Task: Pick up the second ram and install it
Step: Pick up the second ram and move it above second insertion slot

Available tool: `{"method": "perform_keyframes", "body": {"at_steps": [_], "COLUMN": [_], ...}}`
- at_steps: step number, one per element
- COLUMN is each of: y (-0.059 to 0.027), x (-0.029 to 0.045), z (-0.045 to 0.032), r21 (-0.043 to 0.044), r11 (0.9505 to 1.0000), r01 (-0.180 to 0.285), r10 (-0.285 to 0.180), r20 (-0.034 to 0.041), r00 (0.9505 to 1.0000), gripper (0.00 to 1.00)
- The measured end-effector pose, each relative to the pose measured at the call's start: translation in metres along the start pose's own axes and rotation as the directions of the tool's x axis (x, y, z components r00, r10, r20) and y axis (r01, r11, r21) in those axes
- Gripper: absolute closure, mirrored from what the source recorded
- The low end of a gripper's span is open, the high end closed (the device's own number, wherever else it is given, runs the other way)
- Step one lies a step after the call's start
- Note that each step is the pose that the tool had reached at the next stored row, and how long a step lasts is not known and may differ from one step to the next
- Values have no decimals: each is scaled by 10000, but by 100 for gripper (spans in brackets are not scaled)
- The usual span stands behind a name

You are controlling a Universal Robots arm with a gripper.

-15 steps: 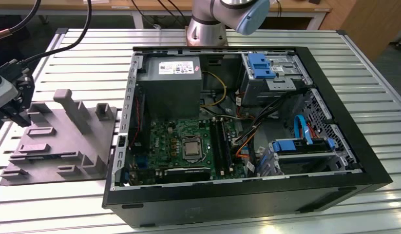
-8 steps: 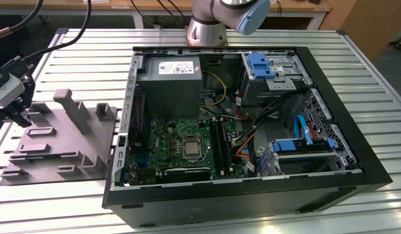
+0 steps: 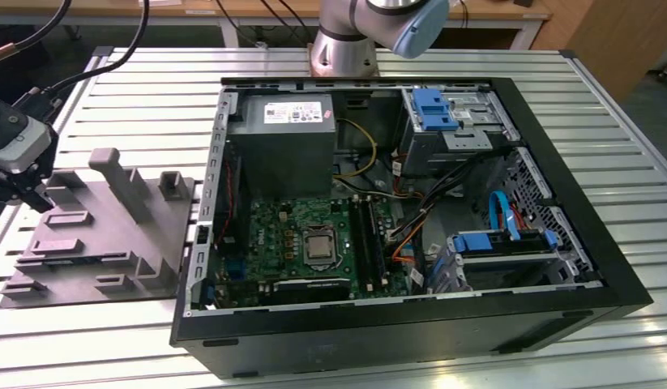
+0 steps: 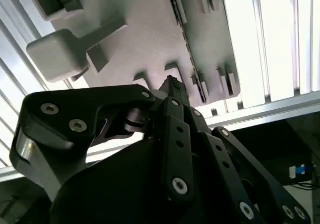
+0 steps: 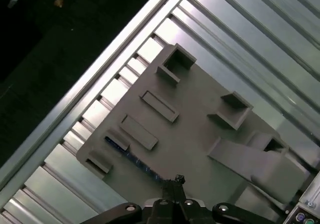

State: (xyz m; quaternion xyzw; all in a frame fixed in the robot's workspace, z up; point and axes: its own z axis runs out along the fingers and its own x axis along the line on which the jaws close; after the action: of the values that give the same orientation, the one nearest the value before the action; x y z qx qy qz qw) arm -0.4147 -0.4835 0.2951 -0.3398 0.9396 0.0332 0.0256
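The second ram (image 5: 132, 159) is a thin blue-green stick standing on edge in a slot of the grey holder plate (image 5: 200, 129). It also appears in the second wrist view as a narrow dark strip (image 4: 187, 43). My gripper (image 3: 28, 198) hangs over the holder plate's edge at the exterior view's far left, just above the ram. Its fingertips are closed together (image 4: 172, 83) with nothing held, and the tip (image 5: 176, 180) sits over one end of the visible stick. The black memory slots (image 3: 365, 235) lie on the green mainboard inside the open computer case.
The holder plate (image 3: 106, 243) carries raised blocks and a tall post (image 3: 122, 182) close to my gripper. The open case (image 3: 420, 328) fills the middle, with the grey power supply (image 3: 281, 146), blue drive cages and loose cables inside. The arm's base (image 3: 344, 49) stands behind it.
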Motion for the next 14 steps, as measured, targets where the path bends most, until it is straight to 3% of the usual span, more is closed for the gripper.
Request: {"method": "perform_keyframes", "body": {"at_steps": [4, 7, 11, 14], "y": [-1, -1, -2, -2], "x": [1, 2, 3, 3], "z": [12, 22, 37, 48], "r21": [-48, -86, -143, -185], "r11": [9976, 9927, 9813, 9695], "r01": [685, 1201, 1919, 2443], "r10": [-685, -1201, -1920, -2445], "r20": [-32, -51, -76, -91], "r00": [9976, 9927, 9814, 9696], "gripper": [90, 90, 90, 90]}}
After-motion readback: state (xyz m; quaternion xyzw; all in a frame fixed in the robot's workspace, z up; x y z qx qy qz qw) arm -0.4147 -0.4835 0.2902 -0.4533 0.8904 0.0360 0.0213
